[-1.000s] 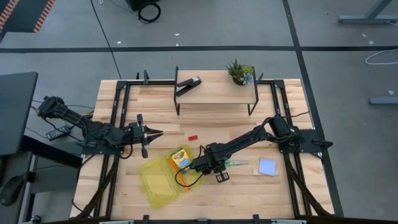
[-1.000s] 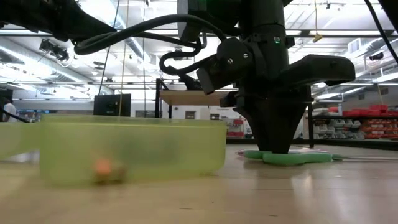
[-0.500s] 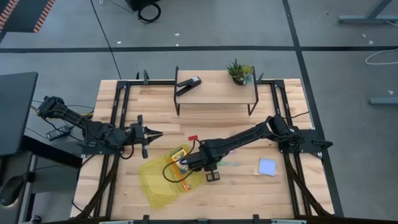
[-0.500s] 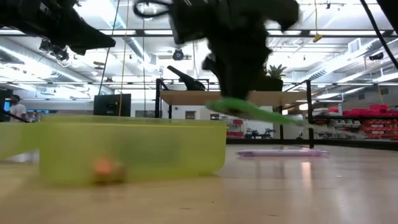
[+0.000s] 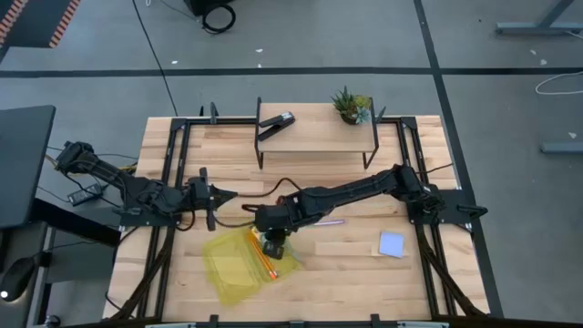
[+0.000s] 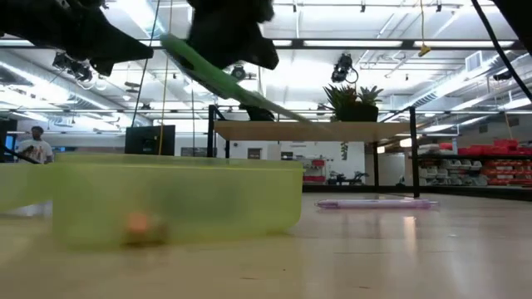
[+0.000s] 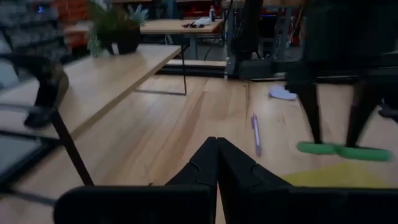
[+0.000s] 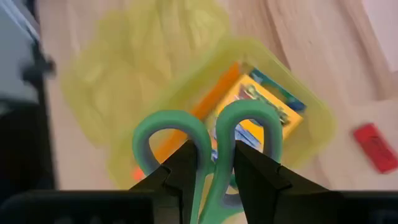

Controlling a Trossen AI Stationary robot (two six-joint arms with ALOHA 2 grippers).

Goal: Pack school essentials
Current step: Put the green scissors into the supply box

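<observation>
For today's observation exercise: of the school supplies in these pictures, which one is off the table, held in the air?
The green-handled scissors. The right gripper grips them above the yellow case, while the purple pen, blue notepad and red eraser lie flat on the table.

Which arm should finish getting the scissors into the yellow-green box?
Right. The right gripper has the green-handled scissors, held directly above the open yellow-green box. The left gripper sits shut and empty, off beside the box.
</observation>
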